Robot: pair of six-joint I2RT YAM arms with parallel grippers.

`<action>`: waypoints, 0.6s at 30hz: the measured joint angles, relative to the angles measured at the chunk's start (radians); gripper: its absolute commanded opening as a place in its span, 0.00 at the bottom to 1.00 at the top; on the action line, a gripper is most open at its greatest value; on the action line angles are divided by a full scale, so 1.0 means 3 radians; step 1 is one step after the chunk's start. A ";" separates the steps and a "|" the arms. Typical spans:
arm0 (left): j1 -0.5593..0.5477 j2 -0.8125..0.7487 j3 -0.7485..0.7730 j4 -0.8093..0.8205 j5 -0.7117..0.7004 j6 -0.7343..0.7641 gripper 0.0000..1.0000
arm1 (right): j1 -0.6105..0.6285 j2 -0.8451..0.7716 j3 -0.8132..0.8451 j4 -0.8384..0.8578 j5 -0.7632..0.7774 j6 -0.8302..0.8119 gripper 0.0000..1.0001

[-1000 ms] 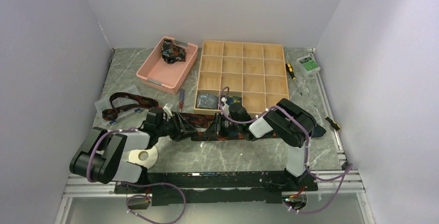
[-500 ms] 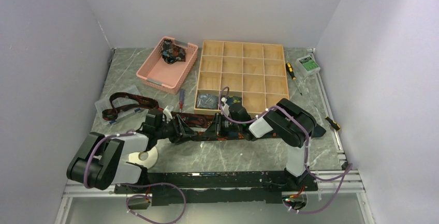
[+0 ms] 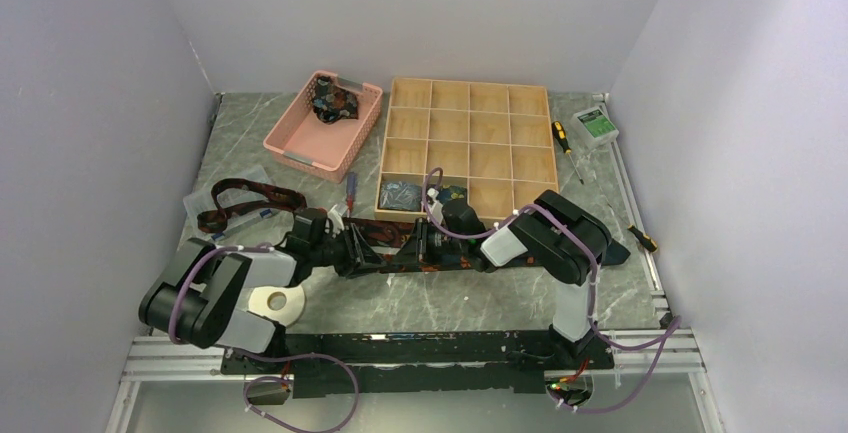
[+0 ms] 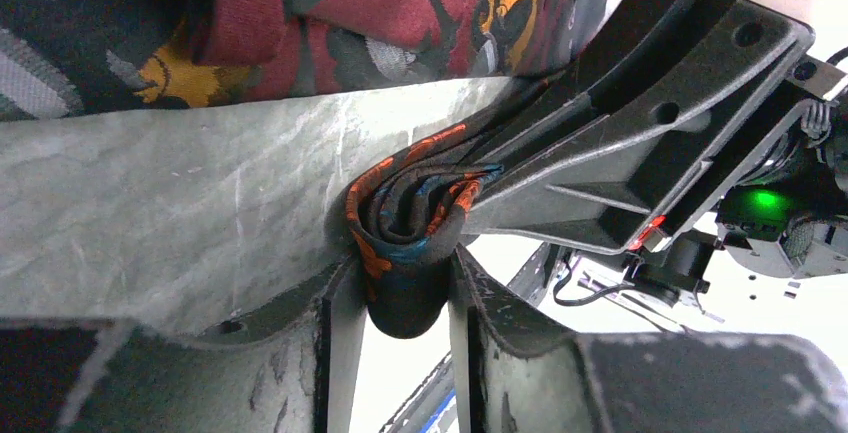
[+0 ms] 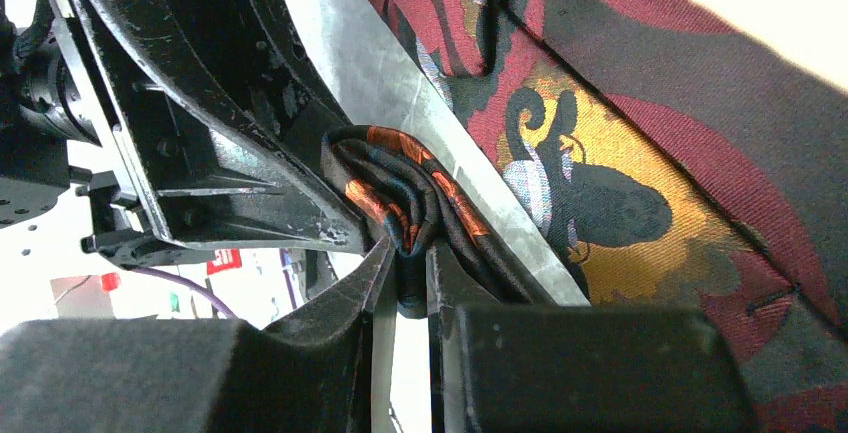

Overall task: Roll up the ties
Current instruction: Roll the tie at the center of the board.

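Note:
A dark navy tie (image 3: 452, 265) with orange print lies across the table in front of the wooden tray. Its end is wound into a small roll (image 4: 405, 238). My left gripper (image 4: 400, 303) is shut on that roll from both sides, and my right gripper (image 5: 404, 278) pinches the same roll (image 5: 400, 208) from the opposite side. In the top view the left gripper (image 3: 372, 251) and the right gripper (image 3: 408, 245) meet nose to nose over the tie. A maroon tie (image 5: 620, 183) with gold print lies right behind them on the marble.
A wooden compartment tray (image 3: 465, 83) holds rolled ties (image 3: 400, 194) in its near-left cells. A pink basket (image 3: 290, 143) holds a bundled tie. Another tie (image 3: 240, 203) lies on a clear bag at left. A white tape ring (image 3: 277, 301), screwdrivers (image 3: 563, 138) and a green device (image 3: 596, 124) lie around.
My left arm has shifted a little to the right and its jaws have narrowed onto the roll. The right arm has stayed put, holding its pinch.

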 measured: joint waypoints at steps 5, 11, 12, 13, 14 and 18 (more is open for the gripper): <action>-0.0042 0.0052 0.0003 0.0025 -0.0061 -0.0003 0.16 | 0.0000 0.0000 0.0000 -0.0004 0.0000 -0.0005 0.17; -0.0098 -0.0168 0.0019 -0.0223 -0.0217 0.0057 0.03 | 0.0018 -0.0028 0.0003 -0.0047 0.0011 -0.0033 0.42; -0.0111 -0.0248 0.0036 -0.0355 -0.0268 0.0083 0.03 | 0.0025 -0.0050 0.0004 -0.0071 0.0018 -0.0039 0.48; -0.0123 -0.0338 0.0060 -0.0497 -0.0323 0.0109 0.03 | 0.0036 -0.0107 0.0009 -0.0118 0.0019 -0.0055 0.52; -0.0141 -0.0443 0.0106 -0.0687 -0.0416 0.0150 0.03 | 0.0050 -0.0183 0.0020 -0.0209 0.0055 -0.0094 0.55; -0.0187 -0.0753 0.0366 -0.1428 -0.0837 0.0304 0.03 | 0.0056 -0.0448 0.0072 -0.0647 0.0195 -0.0242 0.64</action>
